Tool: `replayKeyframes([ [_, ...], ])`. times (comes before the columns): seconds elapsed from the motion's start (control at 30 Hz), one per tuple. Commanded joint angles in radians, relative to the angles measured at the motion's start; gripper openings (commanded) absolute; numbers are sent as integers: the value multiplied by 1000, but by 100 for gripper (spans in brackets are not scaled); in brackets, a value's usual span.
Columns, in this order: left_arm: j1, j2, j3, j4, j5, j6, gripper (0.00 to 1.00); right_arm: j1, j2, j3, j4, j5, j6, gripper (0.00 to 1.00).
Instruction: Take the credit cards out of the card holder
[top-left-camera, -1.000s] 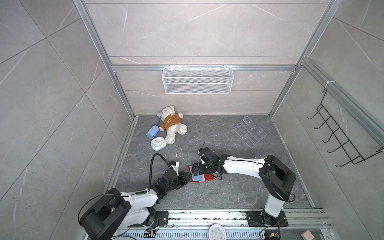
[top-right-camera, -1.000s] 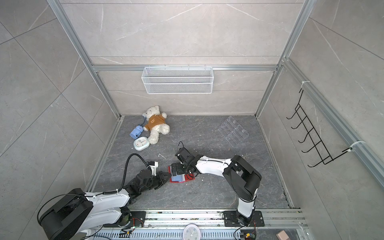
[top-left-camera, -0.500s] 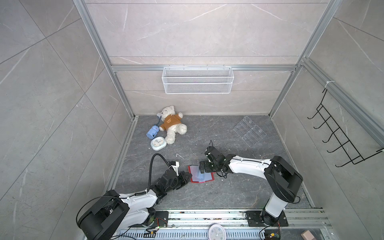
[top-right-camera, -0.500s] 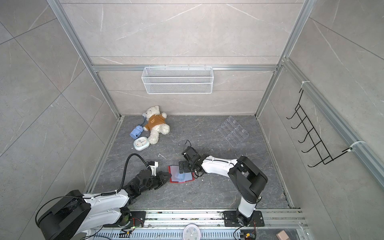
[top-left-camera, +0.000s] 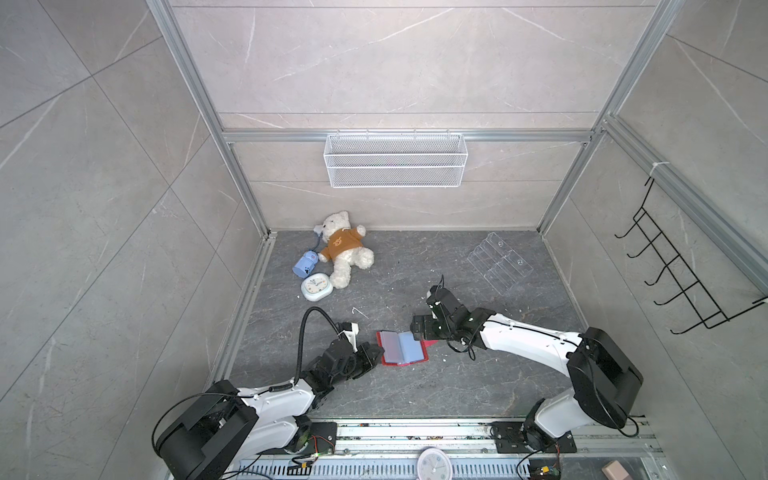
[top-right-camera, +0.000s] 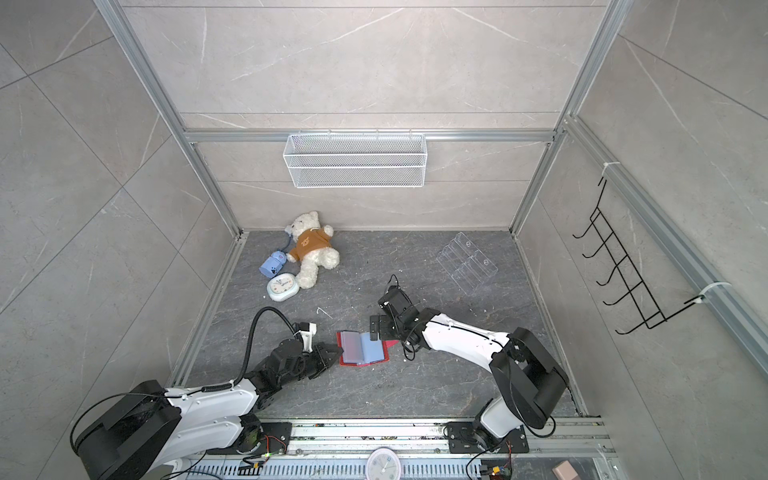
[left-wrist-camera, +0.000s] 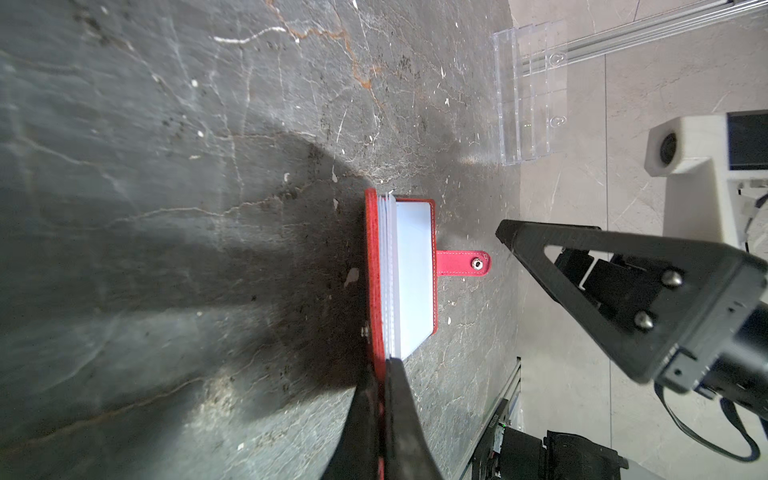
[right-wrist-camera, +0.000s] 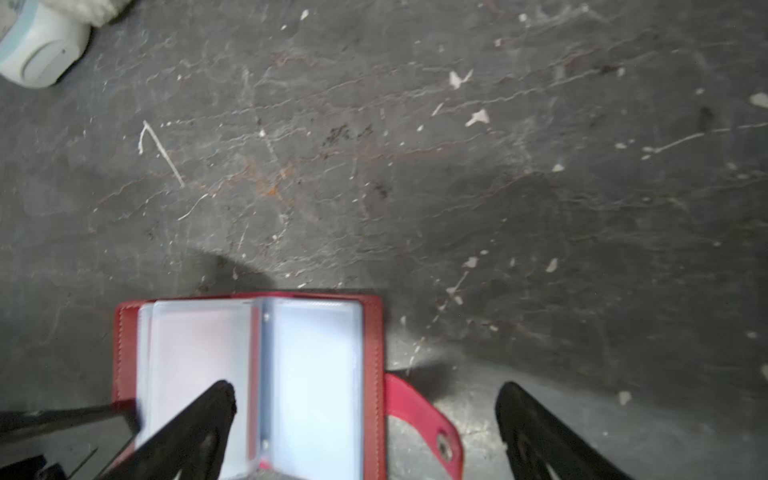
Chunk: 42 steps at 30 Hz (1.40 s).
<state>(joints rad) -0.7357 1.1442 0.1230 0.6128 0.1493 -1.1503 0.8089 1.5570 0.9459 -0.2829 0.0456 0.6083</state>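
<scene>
Card holder (top-left-camera: 402, 348) lies open on the table (top-left-camera: 436, 386), red cover down and pale blue sleeves (right-wrist-camera: 311, 374) facing up, so the pockets can be reached from above. My left tool (left-wrist-camera: 384, 368) is clamped tight on a corner of its red cover, at the outer edge away from the snap tab (left-wrist-camera: 463, 263). I read that as an anchor, pinning the booklet flat so it won't slide or fold shut when something is pulled from it. My right tool (right-wrist-camera: 365, 390) hangs just over the holder with its jaws spread as wide as they go and nothing in them. One finger sits above the page nearest the left tool, and the other is out past the snap tab. That spread leaves room to come down on a sleeve edge. No credit cards show outside the holder, and through the cloudy plastic I cannot tell which sleeves are filled. My judgement is that extraction has not begun, and the next move calls for pinching a card edge at a sleeve mouth.
</scene>
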Motion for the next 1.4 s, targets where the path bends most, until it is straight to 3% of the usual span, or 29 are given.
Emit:
replayKeyframes([
  [0.0, -4, 0, 23, 23, -10, 36, 0, 75, 50, 102, -31, -4, -37, 100],
  [0.33, -12, 0, 27, 22, -17, 35, 0, 120, 215, 206, -37, -18, -43, 100],
  [1.37, -20, 13, 25, 32, -26, 37, 0, 122, 282, 200, -10, -37, -33, 100],
])
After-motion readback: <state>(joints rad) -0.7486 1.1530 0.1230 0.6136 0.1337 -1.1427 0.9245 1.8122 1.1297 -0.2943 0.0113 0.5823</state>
